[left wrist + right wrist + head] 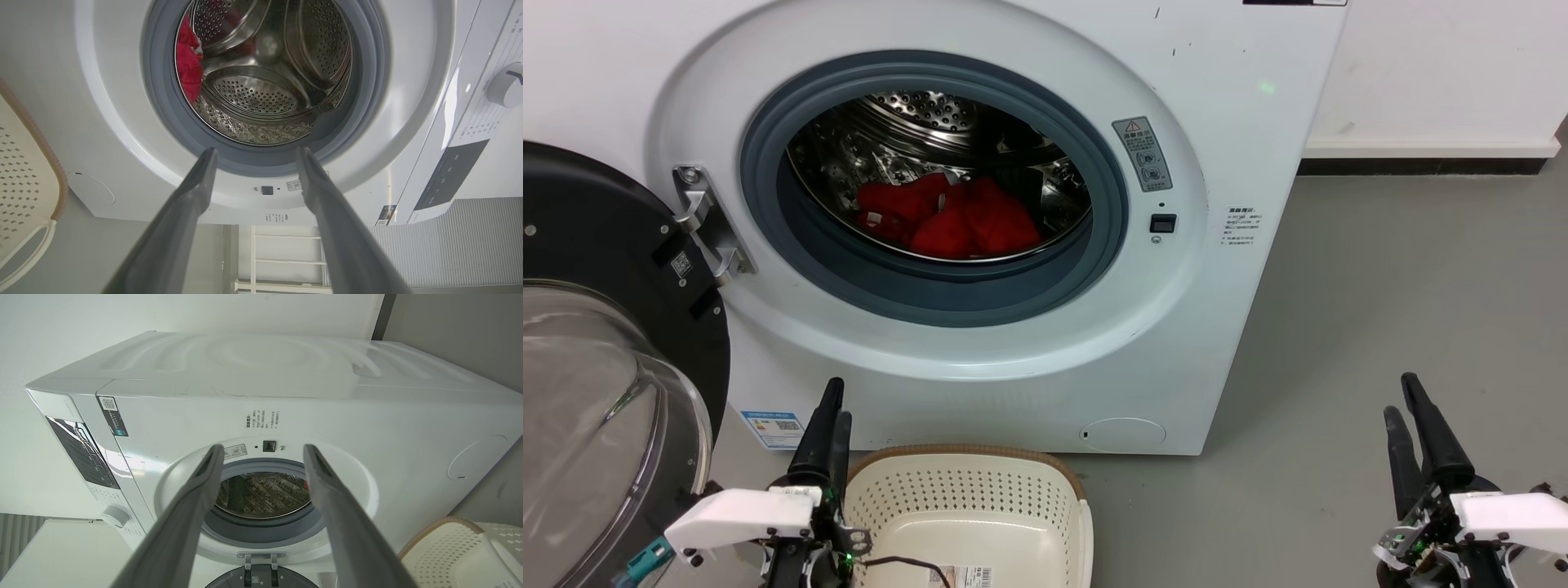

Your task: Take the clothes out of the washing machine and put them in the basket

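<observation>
Both claws, your left gripper [838,404] and right gripper [1399,394], hang spread and empty, since the clothes [956,220] lie inside the washing machine [1241,122], with the basket [964,449] set below to catch them.

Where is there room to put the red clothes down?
The basket is bare inside, beside the fingers of the left gripper. The grey floor between the washing machine and the fingers of the right gripper is free. It is crowded at the left, where the open door stands.
</observation>
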